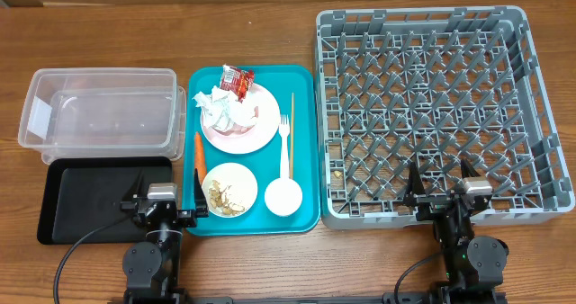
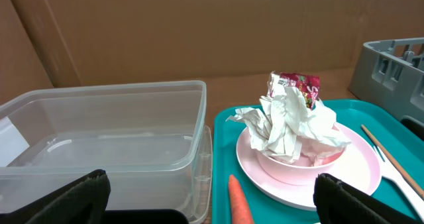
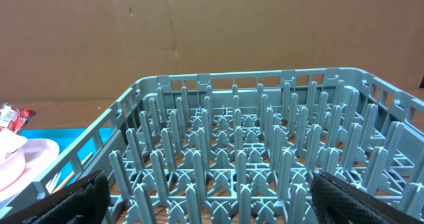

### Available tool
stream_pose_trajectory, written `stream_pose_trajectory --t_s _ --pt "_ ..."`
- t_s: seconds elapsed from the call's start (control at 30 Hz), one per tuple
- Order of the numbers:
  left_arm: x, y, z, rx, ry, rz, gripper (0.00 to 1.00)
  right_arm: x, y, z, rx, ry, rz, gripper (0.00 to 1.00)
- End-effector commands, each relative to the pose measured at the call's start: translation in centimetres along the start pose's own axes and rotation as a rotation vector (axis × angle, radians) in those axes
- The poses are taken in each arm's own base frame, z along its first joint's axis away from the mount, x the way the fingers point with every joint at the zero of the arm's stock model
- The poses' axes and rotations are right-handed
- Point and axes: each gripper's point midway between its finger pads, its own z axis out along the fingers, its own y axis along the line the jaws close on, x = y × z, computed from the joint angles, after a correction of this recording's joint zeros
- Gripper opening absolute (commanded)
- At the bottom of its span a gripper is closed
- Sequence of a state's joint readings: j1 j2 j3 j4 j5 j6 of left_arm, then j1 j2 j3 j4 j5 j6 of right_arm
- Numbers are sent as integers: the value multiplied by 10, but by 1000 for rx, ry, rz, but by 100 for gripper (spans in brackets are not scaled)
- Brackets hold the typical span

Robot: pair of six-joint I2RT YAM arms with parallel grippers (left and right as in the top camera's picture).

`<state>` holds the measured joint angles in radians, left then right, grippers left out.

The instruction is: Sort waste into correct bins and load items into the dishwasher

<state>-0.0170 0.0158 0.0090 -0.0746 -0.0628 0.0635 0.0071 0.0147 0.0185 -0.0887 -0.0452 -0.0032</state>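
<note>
1. Your left gripper (image 1: 164,194) sits wide and empty over the black tray's (image 1: 81,196) near right corner.
2. The carrot (image 1: 199,149) lies just ahead and slightly to the right, along the teal tray's (image 1: 304,160) left edge. Its long axis points straight away from you, so your jaws would span across it.
3. Your right gripper (image 1: 441,189), equally wide and empty, hovers at the dish rack's (image 1: 360,212) near wall, well apart from the waste. The left arm is nearer.

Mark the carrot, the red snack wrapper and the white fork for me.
carrot (image 1: 199,151), overhead view, middle of its body.
red snack wrapper (image 1: 238,79), overhead view, centre of the packet.
white fork (image 1: 285,153), overhead view, midway along the handle.
</note>
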Motion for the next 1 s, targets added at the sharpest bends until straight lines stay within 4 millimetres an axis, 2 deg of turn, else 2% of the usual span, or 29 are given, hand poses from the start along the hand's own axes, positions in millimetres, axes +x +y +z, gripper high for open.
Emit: stream_pose_trajectory --t_s 0.0,0.7,0.97 --pt "-1 1 0 -1 -9 22 100 1 -1 0 2 -9 3 100" --pt "-1 0 0 -1 -9 21 100 1 -1 0 2 -9 3 100" --pt "-4 -6 0 38 -20 17 100 1 -1 0 2 -9 3 100"
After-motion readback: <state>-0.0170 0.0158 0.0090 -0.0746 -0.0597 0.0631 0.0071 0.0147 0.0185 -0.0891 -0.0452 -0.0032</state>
